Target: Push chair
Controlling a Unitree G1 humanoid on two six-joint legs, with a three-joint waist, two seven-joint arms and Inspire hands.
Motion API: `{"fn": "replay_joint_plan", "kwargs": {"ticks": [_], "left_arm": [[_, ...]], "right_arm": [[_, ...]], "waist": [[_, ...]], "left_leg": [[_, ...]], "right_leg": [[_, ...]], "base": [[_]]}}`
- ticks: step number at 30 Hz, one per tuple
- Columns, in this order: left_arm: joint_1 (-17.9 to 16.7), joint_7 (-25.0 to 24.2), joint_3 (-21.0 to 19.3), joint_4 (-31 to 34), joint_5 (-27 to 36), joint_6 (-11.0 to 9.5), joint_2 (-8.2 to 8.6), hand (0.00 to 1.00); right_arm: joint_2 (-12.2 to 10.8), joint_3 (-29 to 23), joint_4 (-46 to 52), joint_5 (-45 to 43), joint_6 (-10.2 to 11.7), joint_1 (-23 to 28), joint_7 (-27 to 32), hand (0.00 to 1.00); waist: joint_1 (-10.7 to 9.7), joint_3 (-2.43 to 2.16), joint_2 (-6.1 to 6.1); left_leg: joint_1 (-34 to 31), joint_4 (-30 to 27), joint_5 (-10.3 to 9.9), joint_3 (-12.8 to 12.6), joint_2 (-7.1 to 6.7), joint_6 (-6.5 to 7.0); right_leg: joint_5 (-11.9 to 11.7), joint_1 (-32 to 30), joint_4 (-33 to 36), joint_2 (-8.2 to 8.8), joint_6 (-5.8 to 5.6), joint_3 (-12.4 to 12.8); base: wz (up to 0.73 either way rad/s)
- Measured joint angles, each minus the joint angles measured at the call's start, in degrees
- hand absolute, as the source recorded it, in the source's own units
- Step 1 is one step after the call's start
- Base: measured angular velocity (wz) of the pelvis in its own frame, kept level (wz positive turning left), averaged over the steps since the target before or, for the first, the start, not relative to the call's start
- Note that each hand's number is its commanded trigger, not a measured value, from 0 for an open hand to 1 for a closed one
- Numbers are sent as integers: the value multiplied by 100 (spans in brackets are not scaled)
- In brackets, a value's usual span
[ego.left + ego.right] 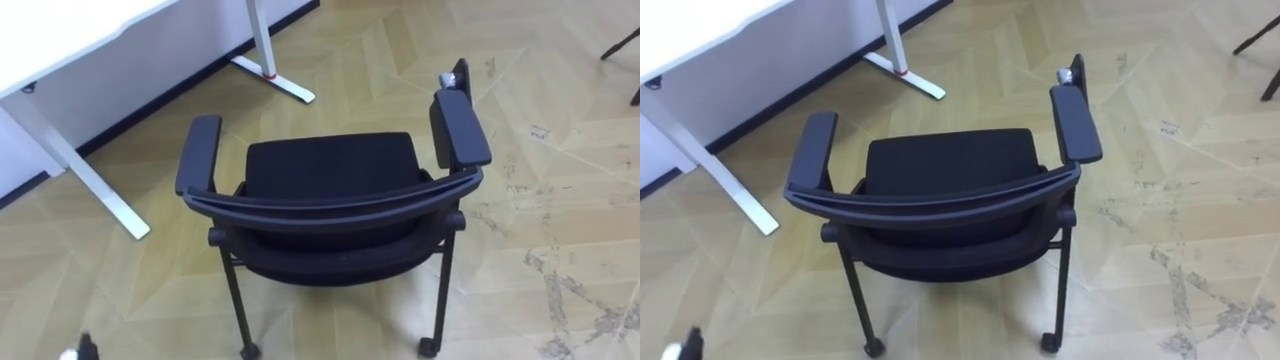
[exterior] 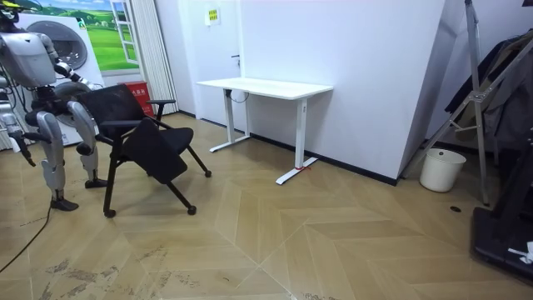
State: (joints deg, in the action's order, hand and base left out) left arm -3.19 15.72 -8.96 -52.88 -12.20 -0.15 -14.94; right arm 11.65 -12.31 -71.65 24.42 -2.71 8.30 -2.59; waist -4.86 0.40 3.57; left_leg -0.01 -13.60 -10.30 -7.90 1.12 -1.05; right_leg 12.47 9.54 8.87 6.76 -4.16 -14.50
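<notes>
Since the chair [image 1: 330,165] stands right in front of the robot with its backrest [image 1: 330,210] nearest and its seat facing away toward the white desk, the push has, to my eye, not yet begun: nothing touches it. It sits on the wood floor [image 1: 560,200] well apart from the tabletop [image 1: 60,25], turned a little off square to it. A dark tip of the left hand [image 1: 88,347] shows low at the robot's left, clear of the chair, and I cannot tell how its fingers are set. The right hand [image 2: 25,154] hangs by its body in the room view, too small to read. To do this well I would bring both hands up to the top rail of the backrest, one either side of the middle, inside the armrests [image 1: 198,152], and press with flat fingers evenly and low enough that the chair rolls on its casters [image 1: 428,347] and does not tip. A lopsided push would likely swing it toward the desk leg [image 1: 95,175], so steer early and step slowly behind it.
</notes>
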Motion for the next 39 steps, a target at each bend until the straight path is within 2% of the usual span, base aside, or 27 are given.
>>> {"fn": "replay_joint_plan", "kwargs": {"ticks": [2, 4, 5, 8, 11, 13, 15, 18, 22, 25, 28, 30, 34, 39], "left_arm": [[101, 3, -20, 18, -206, 6, -99, 0], [116, 44, -68, 188, -396, 21, -153, 0], [115, 85, -110, 333, -452, 22, -154, 0], [118, 122, -133, 712, -581, 38, -153, 0], [161, 147, -231, 1255, -852, 83, -165, 0], [283, 162, -242, 1367, -1088, 122, -170, 0], [364, 150, -234, 1838, -1462, 302, -169, 0], [384, 150, -174, 2549, -1502, 364, -169, 0], [373, 98, -18, 2847, -1639, 454, -153, 0], [370, -29, 30, 3005, -1786, 541, -146, 0], [370, -170, 158, 3491, -2133, 730, -150, 0], [371, -250, 302, 3733, -2375, 742, -165, 0], [373, -481, 606, 4086, -2787, 851, -172, 0], [377, -740, 757, 4357, -3141, 1015, -171, 0]], "right_arm": [[4, -23, 0, 6, -2, -17, -2, 0], [5, -21, 4, 6, -6, -25, -6, 0], [4, -20, 1, 20, -25, -32, -9, 0], [-20, -16, -4, 24, -60, -49, -11, 0], [-26, -22, -31, 24, -95, -109, -9, 0], [-11, -31, -104, 23, -111, -157, -6, 0], [-23, -21, -105, 26, -114, -181, -28, 0], [-20, -9, -187, 90, -121, -197, -65, 0], [-22, 3, -209, 212, -192, -157, -122, 0], [-32, 36, -247, 201, -238, -152, -133, 0], [-34, 129, -271, 210, -243, -160, -131, 0], [-33, 213, -276, 210, -244, -212, -118, 0], [-35, 257, -342, 226, -237, -344, -66, 0], [-34, 335, -381, 239, -242, -369, 10, 0]], "waist": [[-1, 16, 28], [8, -9, 69], [10, -4, 62], [19, -36, 110], [23, -27, 89], [28, -31, 75], [26, -45, 59], [-6, -57, 85], [-72, -62, 129], [-141, -47, 154], [-186, -9, 99], [-187, 15, 60], [-256, 10, 21], [-294, 1, 34]], "left_leg": [[53, 24, 0, 0, 1, 0], [72, 50, 0, 7, 0, -1], [68, 48, 0, 16, -3, -1], [47, 21, -2, 27, -3, -4], [8, -10, -4, 62, -4, -7], [2, -13, -4, 72, -6, -6], [-24, -37, -3, 120, -6, -7], [-45, -57, -3, 169, -9, -7], [-26, -17, 1, 171, -10, -11], [-30, -4, 4, 173, -10, -14], [-42, -4, 4, 170, -13, -14], [-65, -12, 4, 170, -16, -14], [-205, -57, 5, 168, -16, -13], [-218, -74, 5, 161, -16, -13]], "right_leg": [[0, 40, -6, -2, 0, -2], [0, 41, -9, -4, 0, 5], [0, 44, -10, -4, 0, -10], [0, 49, -9, -3, 0, -37], [0, 40, -8, -2, 0, -96], [0, 42, -8, -2, 0, -101], [0, 39, -8, -16, 0, -96], [0, 55, -8, -22, 0, -126], [0, 61, -13, -22, 0, -138], [0, 45, -17, -22, 0, -136], [0, 39, -22, -19, -1, -143], [0, 23, -22, -16, -1, -140], [0, -67, -16, -16, 0, -133], [0, -89, -19, -12, 0, -118]], "base": [[0], [0], [5], [6], [6], [2], [7], [7], [1], [0], [0], [0], [0], [0]]}}
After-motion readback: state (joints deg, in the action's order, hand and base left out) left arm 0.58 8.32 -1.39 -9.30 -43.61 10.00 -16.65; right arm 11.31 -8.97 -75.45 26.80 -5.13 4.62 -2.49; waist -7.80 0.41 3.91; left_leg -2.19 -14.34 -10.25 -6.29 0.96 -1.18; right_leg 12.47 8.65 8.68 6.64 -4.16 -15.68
